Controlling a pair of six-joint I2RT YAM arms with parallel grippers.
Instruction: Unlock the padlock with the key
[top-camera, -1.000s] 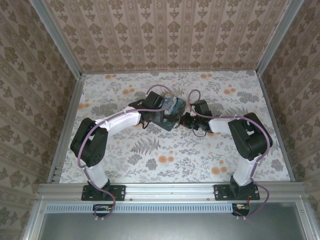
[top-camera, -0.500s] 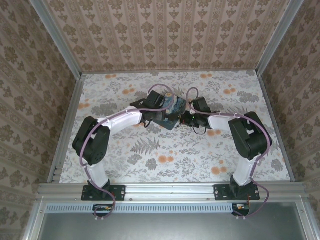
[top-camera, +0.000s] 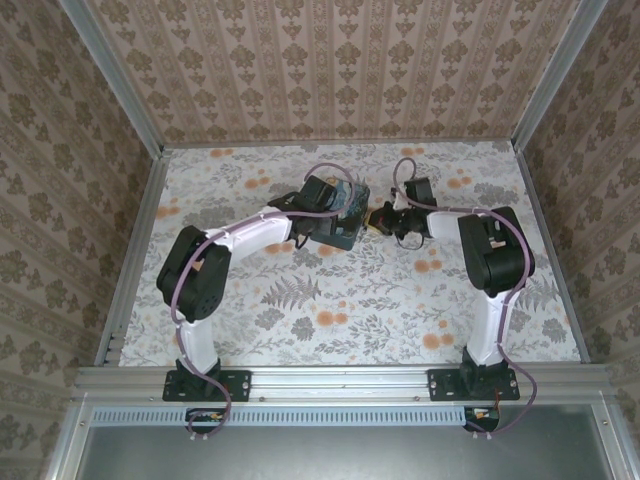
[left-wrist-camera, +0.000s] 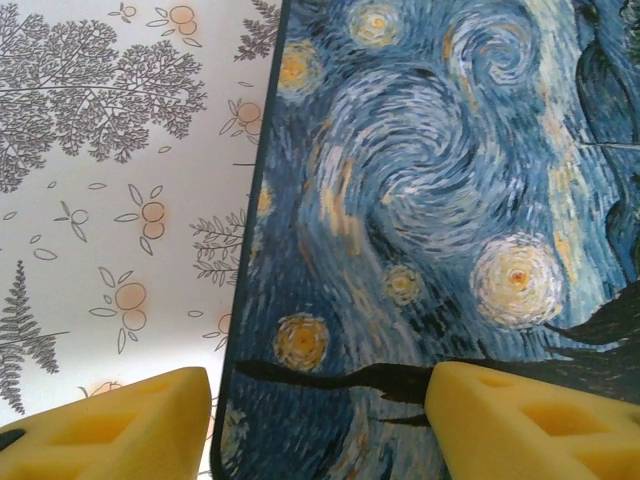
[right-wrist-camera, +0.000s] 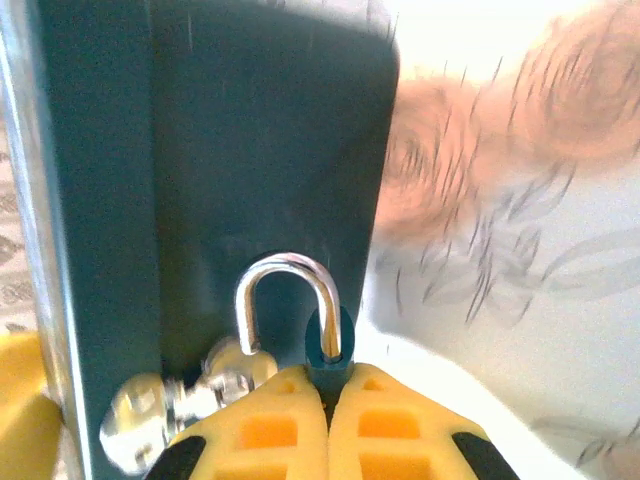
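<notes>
Top view: the box (top-camera: 350, 203) sits on the floral table (top-camera: 300, 300), a little toward 12 o'clock from its centre. The left gripper (top-camera: 330, 215) reaches it from 8 o'clock and hangs over the lid. The right gripper (top-camera: 383, 217) points in at the box's 3 o'clock side, close against it. From up here I cannot make out the lock, and I cannot read either set of fingers. Left wrist view: the painted lid of the box (left-wrist-camera: 420, 200) takes the 3 o'clock half of the picture, with the table (left-wrist-camera: 110, 150) at 9 o'clock. The left gripper (left-wrist-camera: 320, 430) is spread wide. One yellow pad is at 7 o'clock over the cloth and the other at 5 o'clock over the lid, with the lid's edge running between them. I see nothing clamped between them. I cannot tell whether the pads touch the box. Right wrist view: the right gripper (right-wrist-camera: 328, 410) has its yellow fingers (right-wrist-camera: 390, 430) pressed together at 6 o'clock. A small dark teal piece is nipped at their tips. The padlock (right-wrist-camera: 332, 325) stands just above them, its silver shackle arching toward 12 o'clock, and the shackle's right leg meets that teal piece. I take the piece for the lock body, seen edge-on. The shackle's left leg comes down by a shiny hasp (right-wrist-camera: 175, 405) at 8 o'clock. The box wall (right-wrist-camera: 270, 150) rises dark teal behind, and the table (right-wrist-camera: 520, 280) at 3 o'clock is blurred.
</notes>
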